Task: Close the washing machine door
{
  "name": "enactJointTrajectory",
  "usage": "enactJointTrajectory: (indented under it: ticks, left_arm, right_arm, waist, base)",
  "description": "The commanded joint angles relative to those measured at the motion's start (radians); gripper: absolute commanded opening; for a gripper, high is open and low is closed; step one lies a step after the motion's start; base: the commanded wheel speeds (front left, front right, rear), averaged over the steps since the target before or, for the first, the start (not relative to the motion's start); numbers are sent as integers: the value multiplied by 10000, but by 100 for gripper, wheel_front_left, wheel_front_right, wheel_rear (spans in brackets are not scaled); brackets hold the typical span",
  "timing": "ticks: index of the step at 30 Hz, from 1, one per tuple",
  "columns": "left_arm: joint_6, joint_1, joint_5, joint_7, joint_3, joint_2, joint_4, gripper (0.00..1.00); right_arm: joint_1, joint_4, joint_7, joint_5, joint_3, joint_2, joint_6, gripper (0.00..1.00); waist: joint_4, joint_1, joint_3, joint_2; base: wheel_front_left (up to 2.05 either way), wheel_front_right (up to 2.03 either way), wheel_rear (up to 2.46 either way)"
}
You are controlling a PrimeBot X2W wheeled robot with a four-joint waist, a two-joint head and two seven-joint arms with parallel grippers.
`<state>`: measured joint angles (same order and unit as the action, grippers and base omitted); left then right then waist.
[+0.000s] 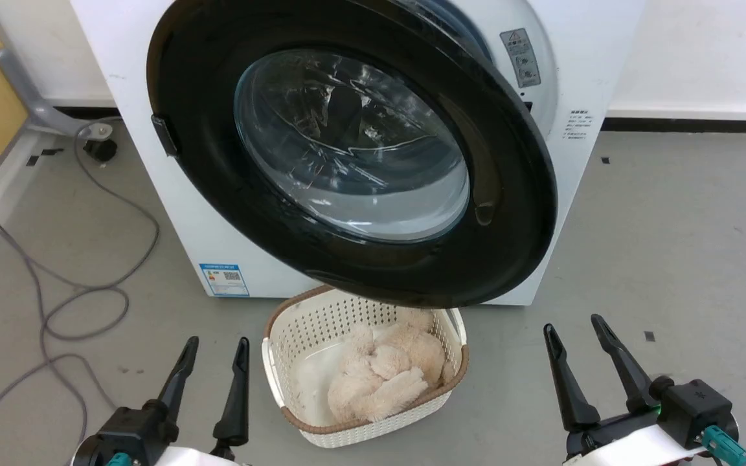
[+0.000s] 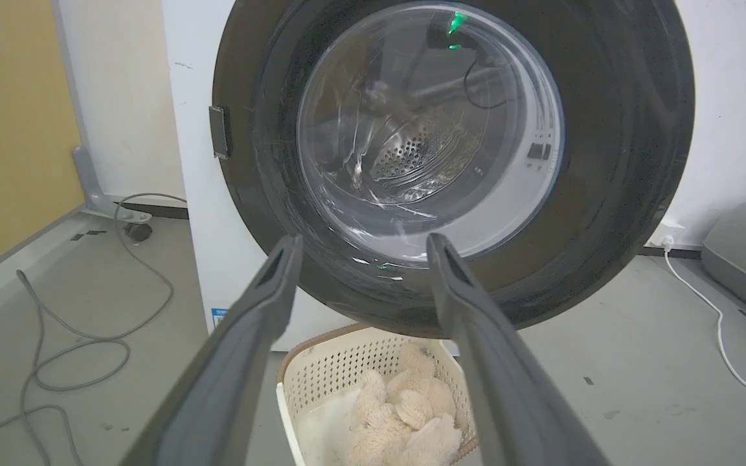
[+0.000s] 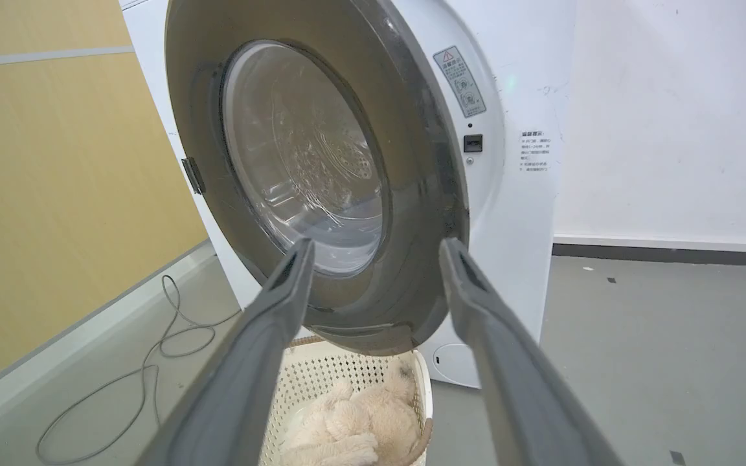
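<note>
In front of the washing machine [image 1: 172, 194], the door [image 1: 350, 145] hangs partly open, held at its left edge, its right edge swung out from the white front. Just below it a basket [image 1: 292, 323] sits on the grey floor [image 1: 671, 246] with a cream plush toy [image 1: 386, 375] inside. Both grippers are low and well apart from the door. The left gripper [image 1: 217, 341] is left of the basket and the right gripper [image 1: 572, 323] right of it, each with fingers spread and empty.
</note>
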<state>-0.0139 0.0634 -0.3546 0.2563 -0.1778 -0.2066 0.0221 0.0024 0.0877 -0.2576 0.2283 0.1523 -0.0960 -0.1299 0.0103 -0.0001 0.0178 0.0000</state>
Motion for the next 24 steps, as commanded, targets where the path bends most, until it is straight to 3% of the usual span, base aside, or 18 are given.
enactJointTrajectory:
  ticks: [1,5,6,7,8,13,24]
  left_arm:
    - [131,-64,230,54,83,117,67,100]
    - [265,-127,480,54,154,345,61,100]
    - [318,-154,553,54,179,408,65,100]
    - [370,-182,617,54,207,471,76,100]
    - [425,-217,676,54,233,535,91,100]
    - [643,-456,983,54,297,822,93,100]
    - [961,-1272,1411,55,419,1246,48,100]
  right_arm:
    - [71,25,-42,7,-9,5,-8,100]
    - [10,75,-42,20,57,-1,-8,100]
    - [-20,110,-42,44,128,-32,-8,82]
    - [-71,118,-42,41,196,-87,-8,82]
    - [-138,107,-42,46,254,-145,-8,0]
    - [-680,140,-42,150,712,-762,-8,0]
    - [-3542,608,693,1491,1959,-3206,-8,0]
  waist:
    - [45,1,84,0]
    - [113,1,213,0]
    - [147,1,265,0]
    - [188,1,328,0]
    - [236,1,397,0]
    - [548,1,925,0]
    - [1267,1,2328,0]
  base:
    - [0,0,0]
    - [0,0,0]
    - [0,0,0]
    - [0,0,0]
    - [0,0,0]
    - [0,0,0]
    - [0,0,0]
